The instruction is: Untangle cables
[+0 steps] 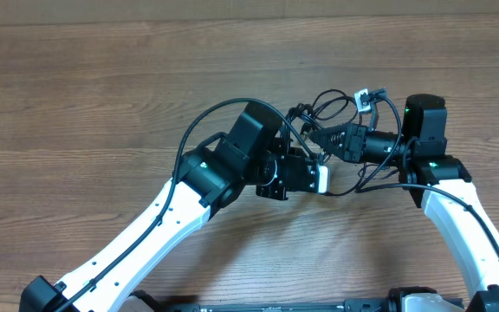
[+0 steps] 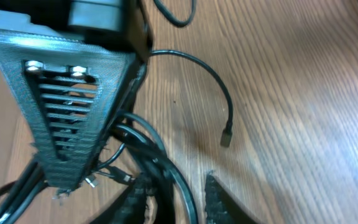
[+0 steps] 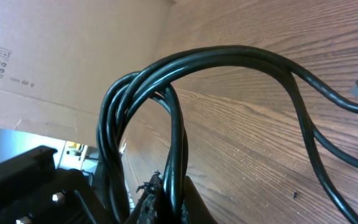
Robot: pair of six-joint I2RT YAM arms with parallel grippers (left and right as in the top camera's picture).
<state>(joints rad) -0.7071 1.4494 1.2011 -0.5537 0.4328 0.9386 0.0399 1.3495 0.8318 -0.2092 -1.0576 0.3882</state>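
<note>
Nearest to the robot's base, the left tool (image 2: pixel 176 202) is seen with its two fingers apart and bare wood showing between them. One strand of the cables (image 2: pixel 160 155) runs down into this gap, close to one finger, and it cannot be told whether it is pinched. Just beyond, the right tool (image 3: pixel 166 200) is closed on a bundle of several black strands, which are lifted in an arch above the surface (image 1: pixel 102 95). In the overhead view both tools are found at the middle of the surface, very near each other. One loose strand is laid on the wood beside them, ended by a small plug (image 2: pixel 226 137). Farther away thin loops are spread, with a pale part of the right tool beside them. A cardboard box (image 3: pixel 61 62) is seen behind.
</note>
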